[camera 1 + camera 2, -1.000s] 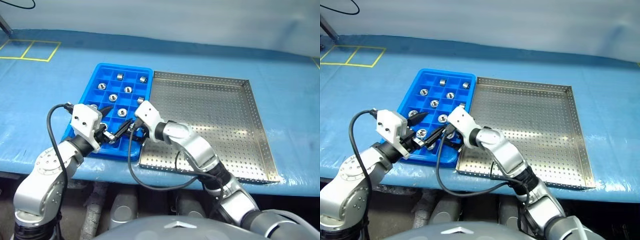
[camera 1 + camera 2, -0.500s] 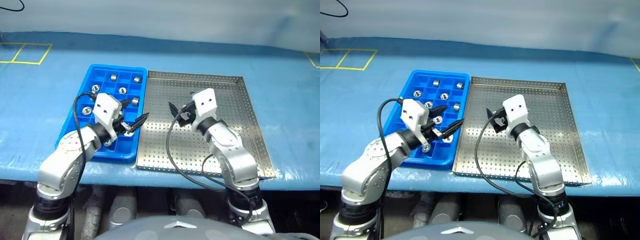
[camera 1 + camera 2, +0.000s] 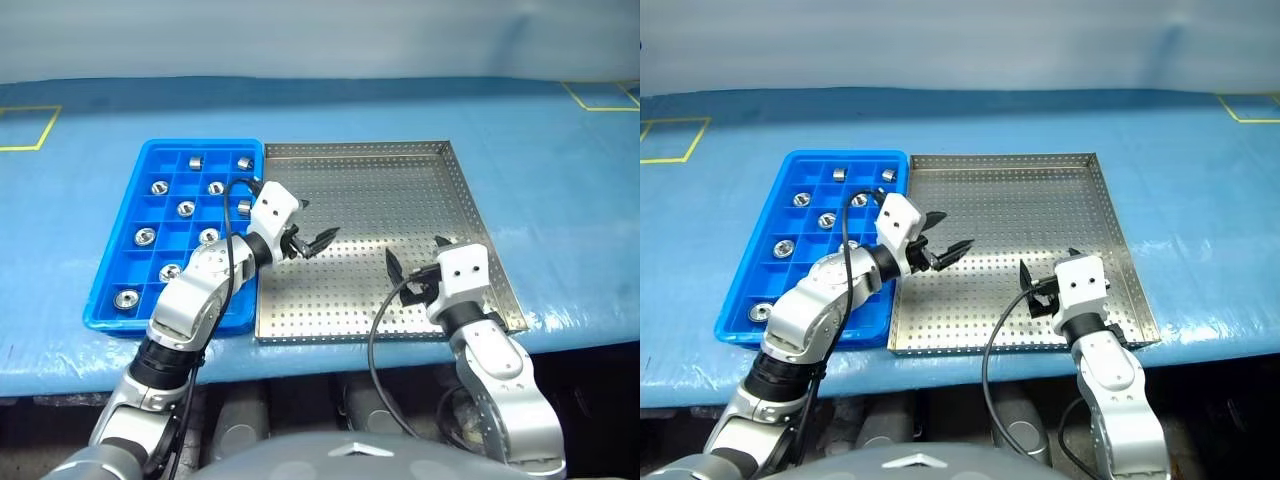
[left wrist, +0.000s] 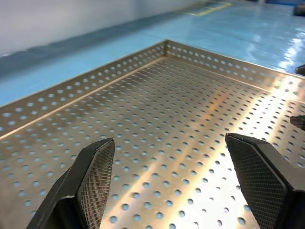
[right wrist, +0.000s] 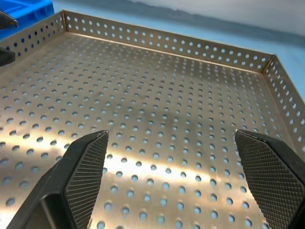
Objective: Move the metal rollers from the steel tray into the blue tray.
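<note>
Since a second ago both of my arms have left the blue tray (image 3: 120,235): my right tool (image 3: 415,262) has swung away from the blue tray's near edge, and my left tool (image 3: 312,238) has crossed the blue tray's right rim.

Under everything lies the table (image 3: 560,180), covered in blue sheeting. On it, the steel tray (image 3: 380,195) sits just right of the blue tray, the two rims side by side; I cannot tell whether they touch. Its perforated floor is bare wherever I can see it, in the head views and through both wrist cameras. The blue tray itself stands left of the steel tray, long side running away from me.

Both tools hover over the steel tray: my left tool near the edge that faces the blue tray, my right tool over the near right part. Each stands with its black fingers spread wide and nothing between them; through the wrist cameras I see only perforated metal in the gaps.

Smallest are the metal rollers (image 3: 186,208). Those I can see all sit in the blue tray, one to a compartment, scattered from the far row to the near left corner.
</note>
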Robot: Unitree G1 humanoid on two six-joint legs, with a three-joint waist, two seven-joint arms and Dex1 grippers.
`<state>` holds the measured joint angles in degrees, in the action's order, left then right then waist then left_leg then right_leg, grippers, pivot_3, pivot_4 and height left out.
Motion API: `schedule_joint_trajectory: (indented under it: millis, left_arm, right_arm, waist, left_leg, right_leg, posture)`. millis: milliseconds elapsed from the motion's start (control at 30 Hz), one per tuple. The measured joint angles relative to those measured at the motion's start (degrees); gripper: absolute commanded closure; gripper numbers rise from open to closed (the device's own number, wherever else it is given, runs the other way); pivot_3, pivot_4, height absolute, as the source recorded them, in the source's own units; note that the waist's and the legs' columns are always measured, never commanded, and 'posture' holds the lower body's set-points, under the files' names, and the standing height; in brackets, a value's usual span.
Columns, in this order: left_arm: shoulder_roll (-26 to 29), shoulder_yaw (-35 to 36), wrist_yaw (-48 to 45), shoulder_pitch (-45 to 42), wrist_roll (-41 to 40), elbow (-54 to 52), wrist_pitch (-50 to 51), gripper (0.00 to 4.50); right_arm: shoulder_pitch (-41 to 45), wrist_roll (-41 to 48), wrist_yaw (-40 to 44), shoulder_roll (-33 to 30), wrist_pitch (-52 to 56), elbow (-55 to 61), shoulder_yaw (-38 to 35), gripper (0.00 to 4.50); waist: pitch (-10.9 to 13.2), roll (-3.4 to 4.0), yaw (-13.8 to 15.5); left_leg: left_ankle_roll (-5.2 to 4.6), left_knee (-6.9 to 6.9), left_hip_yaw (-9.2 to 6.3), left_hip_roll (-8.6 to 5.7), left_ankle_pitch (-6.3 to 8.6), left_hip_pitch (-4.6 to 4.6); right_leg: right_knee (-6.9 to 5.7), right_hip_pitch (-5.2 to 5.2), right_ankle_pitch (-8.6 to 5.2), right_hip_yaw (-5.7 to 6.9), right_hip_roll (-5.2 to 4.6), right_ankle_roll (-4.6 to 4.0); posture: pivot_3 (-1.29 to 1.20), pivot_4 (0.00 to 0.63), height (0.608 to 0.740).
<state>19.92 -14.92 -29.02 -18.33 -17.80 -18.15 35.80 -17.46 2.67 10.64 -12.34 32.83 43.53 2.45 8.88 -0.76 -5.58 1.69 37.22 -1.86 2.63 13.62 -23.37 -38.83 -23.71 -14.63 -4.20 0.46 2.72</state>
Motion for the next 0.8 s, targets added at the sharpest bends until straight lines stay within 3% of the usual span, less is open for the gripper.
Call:
schedule_joint_trajectory:
  millis: [200, 267, 400, 800]
  left_arm:
    - [4.7, -0.1, -6.7, 3.2, -0.9, -0.4, -1.2, 0.44]
    - [5.3, 0.5, -7.9, 4.2, -1.4, -0.9, -1.2, 0.08]
    - [7.5, 2.3, -8.8, 6.3, -1.9, -2.8, -1.2, 0.03]
    - [7.9, 4.4, -6.6, 9.9, -2.4, -5.5, -0.1, 0.03]
  right_arm:
    - [-2.2, 3.5, 3.3, -2.0, 2.8, 1.3, -0.6, 0.03]
    - [-2.2, 3.8, 3.3, -2.0, 2.8, 1.3, -0.7, 0.0]
    - [-1.5, 4.4, 3.3, -2.3, 2.9, 1.1, -0.7, 0.0]
    - [2.6, 4.7, 3.9, -2.7, 3.9, -0.4, 2.8, 0.0]
  waist:
    - [0.0, 0.0, -0.6]
    - [0.0, -0.01, -0.6]
    - [0.0, -0.02, -0.5]
    - [0.0, -0.02, 1.0]
  left_leg:
    - [-0.02, 0.01, 0.02, 0.01, -0.03, 0.23]
    - [-0.02, 0.02, 0.06, 0.0, -0.03, 0.22]
    - [-0.02, -0.02, 0.07, 0.0, -0.02, 0.21]
    - [-0.02, -0.04, 0.06, 0.0, -0.02, 0.21]
  right_leg:
    - [-0.08, 0.2, -0.11, -0.04, 0.0, -0.18]
    - [-0.08, 0.19, -0.1, -0.07, -0.01, -0.15]
    - [-0.05, 0.16, -0.07, -0.1, -0.02, -0.09]
    - [-0.05, 0.15, -0.05, -0.08, -0.01, -0.06]
  posture:
    - [-0.14, 0.15, 0.74]
    - [-0.13, 0.15, 0.74]
    - [-0.13, 0.15, 0.74]
    - [-0.06, 0.15, 0.74]
